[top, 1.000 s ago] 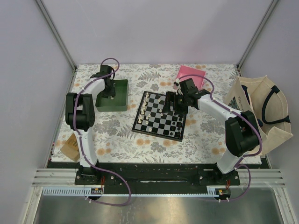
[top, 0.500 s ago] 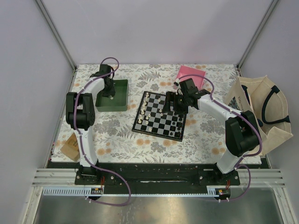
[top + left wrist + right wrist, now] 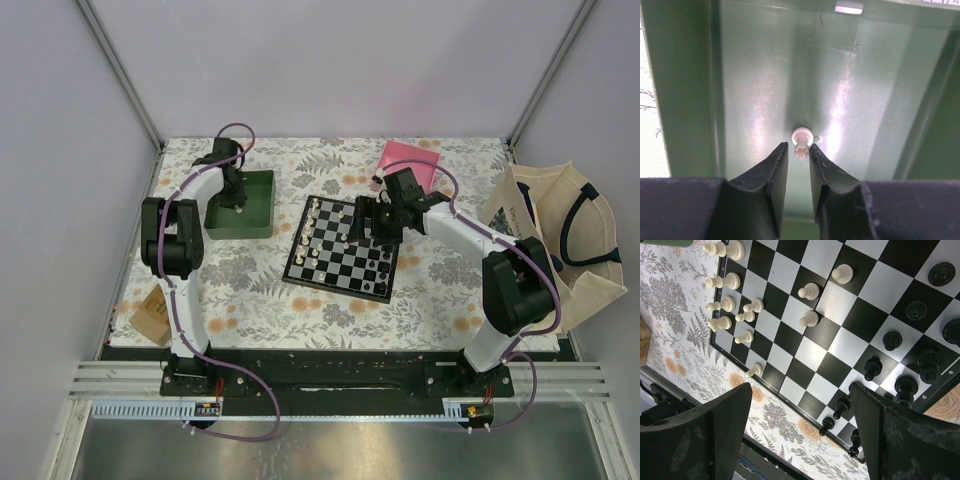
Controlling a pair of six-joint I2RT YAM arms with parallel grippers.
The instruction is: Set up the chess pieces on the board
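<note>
The checkered board (image 3: 342, 252) lies mid-table. Cream-white chess pieces (image 3: 312, 236) stand along its left side and black chess pieces (image 3: 381, 262) along its right. My right gripper (image 3: 366, 222) hovers over the board's far right part. In the right wrist view it (image 3: 801, 388) is wide open and empty above bare squares (image 3: 810, 353), with black pieces (image 3: 892, 340) and white pieces (image 3: 809, 291) around. My left gripper (image 3: 238, 200) reaches into the green tray (image 3: 262, 181). Its fingers (image 3: 775, 165) stand narrowly apart, flanking a single white piece (image 3: 803, 134) on the tray floor (image 3: 755, 75).
A pink box (image 3: 408, 160) lies behind the board on the right. A cream tote bag (image 3: 560, 240) stands at the right edge. A small brown packet (image 3: 152, 315) rests at the table's near left. One white piece (image 3: 754, 371) stands on the board's near edge.
</note>
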